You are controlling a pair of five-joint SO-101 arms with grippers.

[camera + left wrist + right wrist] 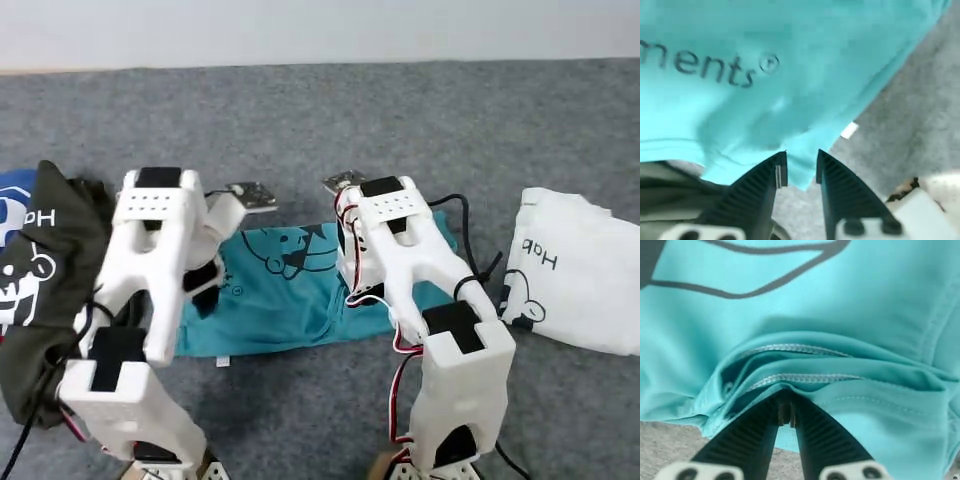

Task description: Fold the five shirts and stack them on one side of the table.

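A teal shirt (285, 300) with a dark cartoon print lies partly folded between my two arms. At the shirt's left edge, my left gripper (800, 159) is low over a hem corner of the teal shirt (790, 75). Its fingers (767, 182) stand narrowly open with the corner between them. My right gripper (786, 405) is shut on a bunched fold of the teal shirt (840, 315) at the shirt's right part, with stitched hems layered just above its tips. A folded white shirt (580, 275) lies at the right.
A dark olive shirt (50, 290) is heaped at the left edge, with a blue shirt (12, 195) showing behind it. Grey carpet (330, 120) covers the table, and the far half is bare. A small white tag (850, 130) lies beside the teal hem.
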